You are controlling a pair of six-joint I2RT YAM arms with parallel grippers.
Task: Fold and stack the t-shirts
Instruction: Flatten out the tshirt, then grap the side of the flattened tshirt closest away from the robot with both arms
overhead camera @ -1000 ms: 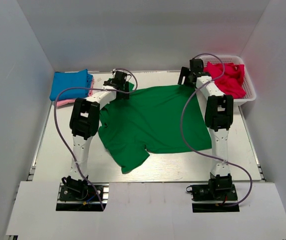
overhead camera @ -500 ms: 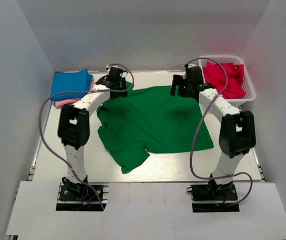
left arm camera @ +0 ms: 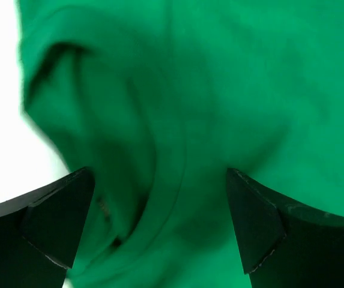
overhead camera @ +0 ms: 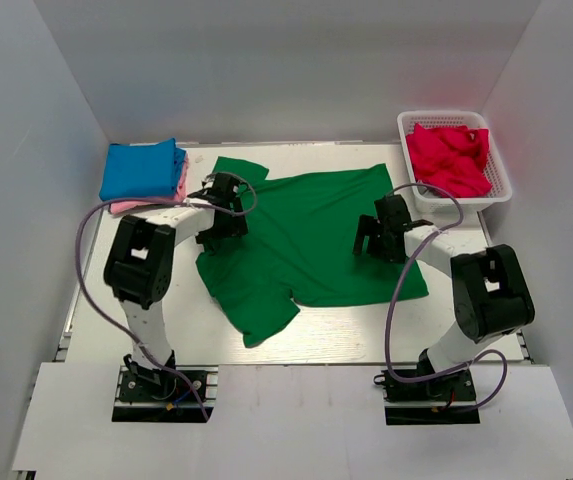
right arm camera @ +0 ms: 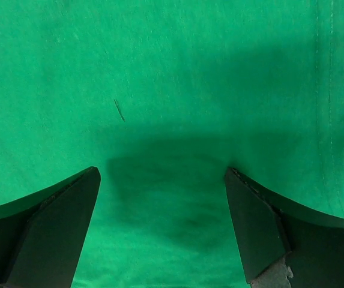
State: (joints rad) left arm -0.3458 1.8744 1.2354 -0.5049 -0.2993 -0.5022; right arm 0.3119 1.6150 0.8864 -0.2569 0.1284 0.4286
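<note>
A large dark green t-shirt (overhead camera: pixel 306 235) lies spread on the white table, one sleeve toward the front and one at the back left. My left gripper (overhead camera: pixel 222 213) is open just above the shirt's left side, over its collar (left arm camera: pixel 159 198). My right gripper (overhead camera: pixel 376 238) is open just above flat cloth (right arm camera: pixel 165 120) near the shirt's right edge. Both hold nothing. A folded blue t-shirt (overhead camera: pixel 143 168) lies on a folded pink one (overhead camera: pixel 136 204) at the back left. Red t-shirts (overhead camera: pixel 450 158) lie crumpled in a basket.
The white lattice basket (overhead camera: pixel 501 190) stands at the back right corner. The folded stack sits against the left wall. Bare table (overhead camera: pixel 366 330) shows in front of the green shirt. White walls close in the sides and back.
Both arms pulled back from the shirt's far edge toward the front. The far edge lies flat. Both grippers hover low over the shirt.
</note>
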